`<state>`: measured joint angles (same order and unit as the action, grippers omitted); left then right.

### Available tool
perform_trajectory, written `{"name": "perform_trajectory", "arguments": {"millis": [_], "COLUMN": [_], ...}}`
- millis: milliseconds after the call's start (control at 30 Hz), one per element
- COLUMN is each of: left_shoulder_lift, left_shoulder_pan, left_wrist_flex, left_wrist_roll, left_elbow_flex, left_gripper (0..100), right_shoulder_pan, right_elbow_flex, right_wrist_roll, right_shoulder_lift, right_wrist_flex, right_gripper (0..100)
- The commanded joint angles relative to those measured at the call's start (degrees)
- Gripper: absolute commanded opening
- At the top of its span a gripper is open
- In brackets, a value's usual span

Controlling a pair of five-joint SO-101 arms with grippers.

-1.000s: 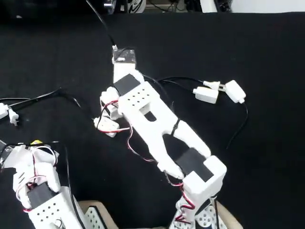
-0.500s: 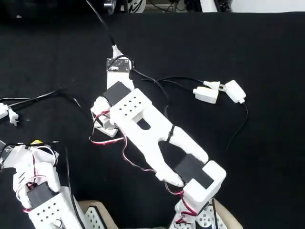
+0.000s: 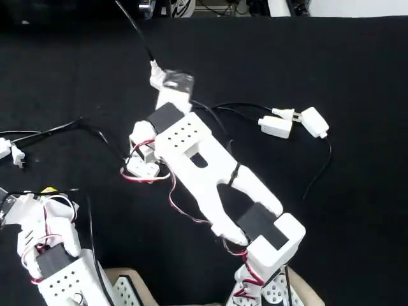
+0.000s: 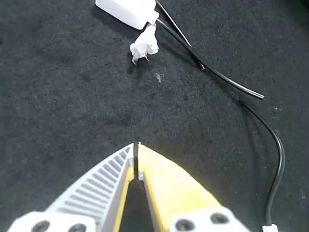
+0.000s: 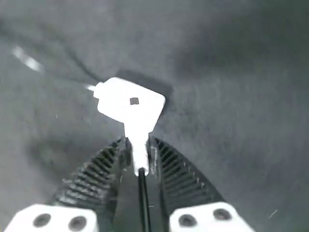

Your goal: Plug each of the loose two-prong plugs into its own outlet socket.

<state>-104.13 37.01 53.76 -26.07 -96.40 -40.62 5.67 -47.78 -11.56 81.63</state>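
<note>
Right wrist view: the right gripper [image 5: 139, 147] is clamped on the narrow stem of a white plastic plug [image 5: 139, 129]. The plug's black cord [image 5: 143, 203] trails back between the ribbed dark fingers [image 5: 96, 179]. A white, rounded-square socket [image 5: 131, 104] lies straight ahead of the fingertips, touching the plug's front. The plug's long axis lines up with the gripper. Its prongs are hidden, so whether they are fully seated cannot be told. Any push would likely run straight forward along that line.

Left wrist view: the left gripper [image 4: 136, 154] has one ribbed grey finger and one smooth yellow one. It is closed on nothing above black felt-like cloth [image 4: 72, 111]. Well ahead lies a loose plug [image 4: 144, 46], its two bare prongs pointing roughly back towards the gripper. It sits just beside a second socket [image 4: 126, 10].
</note>
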Motion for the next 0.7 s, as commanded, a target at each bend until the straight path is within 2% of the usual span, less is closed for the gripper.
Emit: {"name": "perform_trajectory", "arguments": {"millis": [0,100,267,567,667], "left_shoulder_lift": [-0.35,-0.35,-0.35,-0.35,-0.35], "left_shoulder_pan": [0.66,0.92,1.01,1.01,1.10], "left_wrist_flex": [0.18,0.18,0.18,0.18,0.18], "left_wrist_roll": [0.09,0.09,0.09,0.09,0.09], "left_elbow_flex": [-0.92,-0.92,-0.92,-0.92,-0.92], "left_gripper": [3,3,3,3,3], "right_shoulder_pan": [0.09,0.09,0.26,0.18,-0.35], "right_elbow_flex": [1.01,0.13,0.31,-0.04,-0.04], "right_wrist_roll": [33.32,53.36,68.75,113.14,124.84], "right_shoulder_lift": [3.03,3.03,3.12,3.12,3.03], "right_wrist_flex": [-3.08,-5.27,-5.63,-4.84,-5.36], "right_gripper": [1.2,1.2,1.2,1.2,1.2]}}
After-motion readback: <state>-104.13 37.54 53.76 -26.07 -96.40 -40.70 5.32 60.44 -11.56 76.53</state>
